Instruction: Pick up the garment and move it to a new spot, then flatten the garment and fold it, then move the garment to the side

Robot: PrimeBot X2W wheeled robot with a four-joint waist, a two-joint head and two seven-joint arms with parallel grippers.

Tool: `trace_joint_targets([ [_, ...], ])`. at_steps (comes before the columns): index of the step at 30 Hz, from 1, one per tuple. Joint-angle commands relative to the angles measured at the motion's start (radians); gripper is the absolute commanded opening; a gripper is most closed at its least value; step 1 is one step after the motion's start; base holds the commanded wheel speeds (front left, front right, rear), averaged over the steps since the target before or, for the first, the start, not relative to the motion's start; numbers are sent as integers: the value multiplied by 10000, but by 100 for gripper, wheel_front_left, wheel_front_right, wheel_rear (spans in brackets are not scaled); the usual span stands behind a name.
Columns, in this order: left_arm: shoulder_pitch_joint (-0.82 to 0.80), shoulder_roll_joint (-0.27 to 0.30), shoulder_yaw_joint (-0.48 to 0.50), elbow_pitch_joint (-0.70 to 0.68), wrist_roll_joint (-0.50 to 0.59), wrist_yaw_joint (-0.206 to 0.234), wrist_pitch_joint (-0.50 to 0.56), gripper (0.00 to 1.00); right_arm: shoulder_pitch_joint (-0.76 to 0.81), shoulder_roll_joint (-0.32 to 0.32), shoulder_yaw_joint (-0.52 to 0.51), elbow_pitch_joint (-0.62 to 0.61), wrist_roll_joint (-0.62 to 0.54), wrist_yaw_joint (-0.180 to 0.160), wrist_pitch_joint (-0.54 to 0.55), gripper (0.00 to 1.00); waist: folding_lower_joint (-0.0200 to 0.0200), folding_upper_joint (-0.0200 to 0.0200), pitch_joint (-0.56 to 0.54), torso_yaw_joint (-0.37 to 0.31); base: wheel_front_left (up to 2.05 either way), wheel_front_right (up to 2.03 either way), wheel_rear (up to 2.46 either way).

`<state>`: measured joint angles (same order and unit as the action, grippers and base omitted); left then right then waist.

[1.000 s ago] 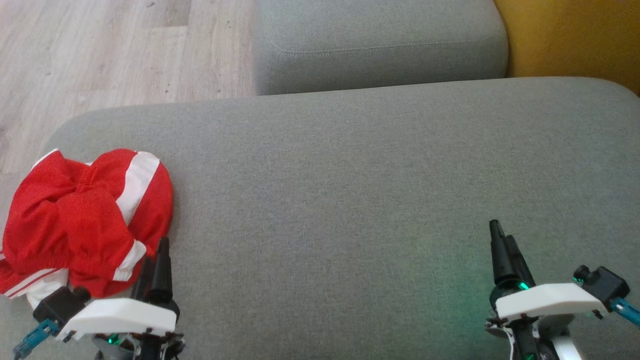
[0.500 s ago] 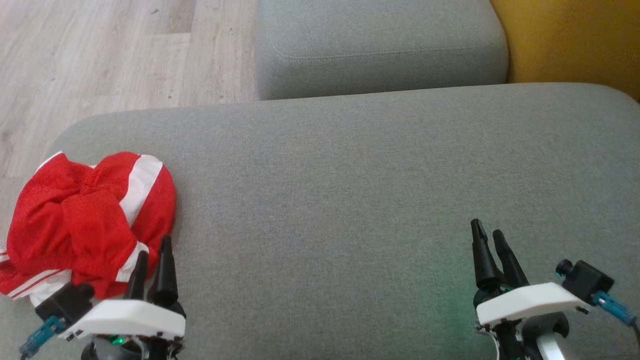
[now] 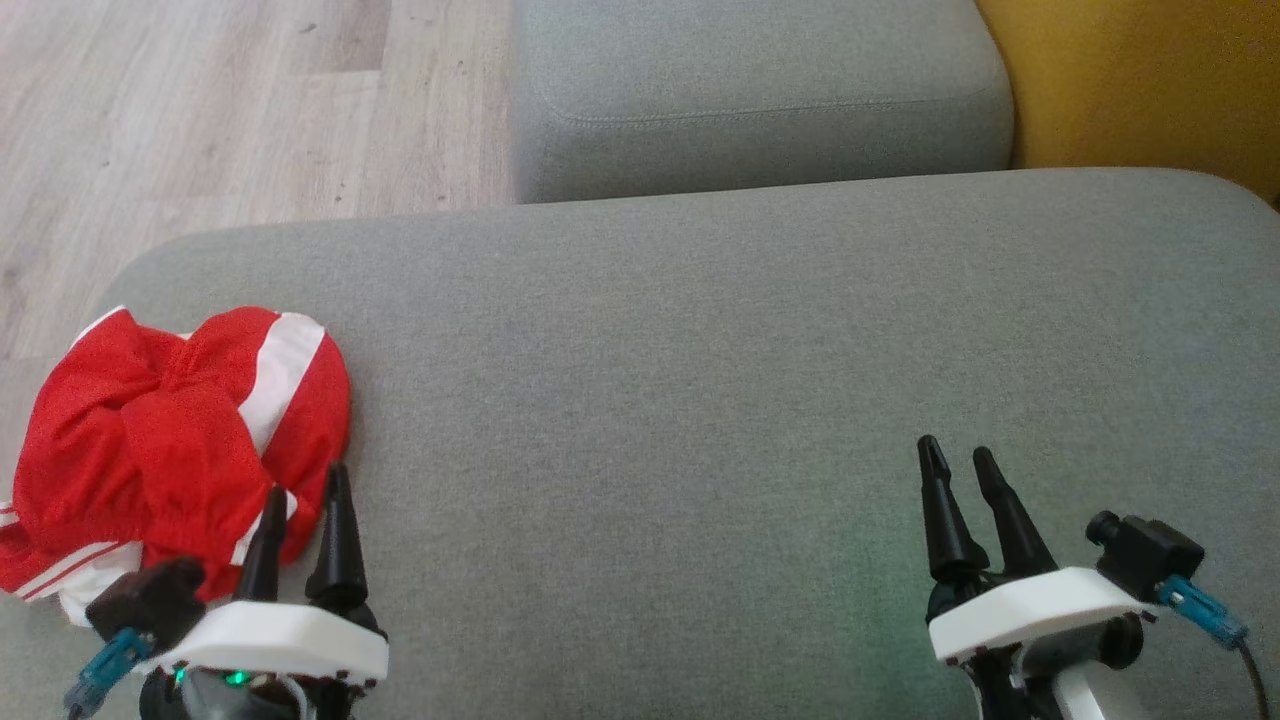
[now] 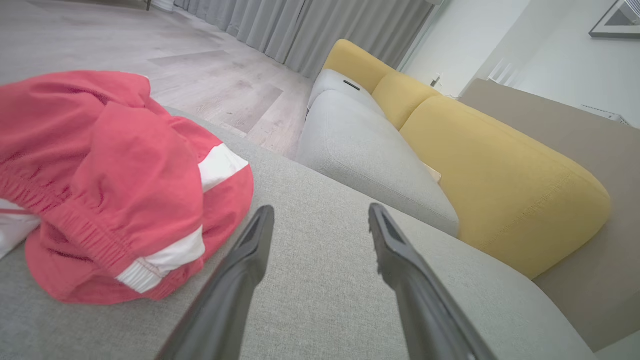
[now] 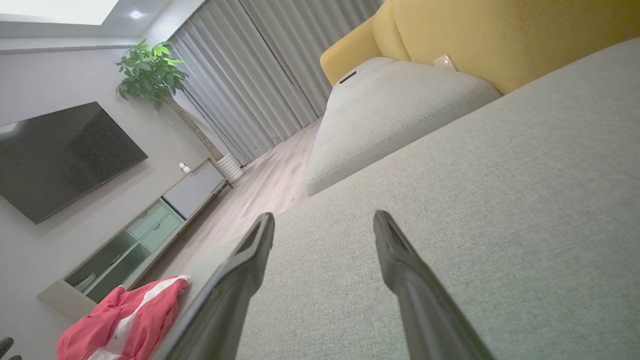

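Crumpled red-and-white shorts (image 3: 170, 440) lie ungrasped at near left of grey sofa seat (image 3: 700, 400); left gripper (image 3: 305, 480), jaws spread and empty, hovers by their right side, right gripper (image 3: 955, 450) likewise agape, but pickup isn't yet imminent.

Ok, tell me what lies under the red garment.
The red garment lies crumpled on the grey cushion, near its left end. Whatever its folds cover is hidden.

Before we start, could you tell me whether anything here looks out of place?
Only the garment: it lies crumpled in a heap at the left end of the sofa, beside the open left gripper. Nothing looks damaged or spilled.
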<state>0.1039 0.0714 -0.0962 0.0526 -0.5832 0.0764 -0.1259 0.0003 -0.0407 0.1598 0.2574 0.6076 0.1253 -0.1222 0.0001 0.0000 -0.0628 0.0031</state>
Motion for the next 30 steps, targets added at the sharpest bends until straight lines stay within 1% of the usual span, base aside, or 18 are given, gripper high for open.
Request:
trace_joint_targets([
  [1, -207, 155, 146, -448, 319, 59, -137, 100, -387, -69, 214, -414, -319, 41, -162, 100, 0, 0, -12, 4, 0, 0, 0],
  [16, 7, 206, 52, -881, 2217, 287, -575, 100, -317, -78, 104, -542, -2138, 46, -604, 100, 0, 0, -127, 156, 0, 0, 0],
  [24, 128, 225, -32, -1049, 3231, 304, -809, 100, -234, -83, 129, -551, -3006, 48, -840, 100, 0, 0, -204, 207, 0, 0, 0],
  [30, 264, 213, -43, -1031, 3807, 225, -955, 100, -164, -86, 227, -517, -3555, 50, -987, 100, -1, 0, -320, 220, 0, 0, 0],
])
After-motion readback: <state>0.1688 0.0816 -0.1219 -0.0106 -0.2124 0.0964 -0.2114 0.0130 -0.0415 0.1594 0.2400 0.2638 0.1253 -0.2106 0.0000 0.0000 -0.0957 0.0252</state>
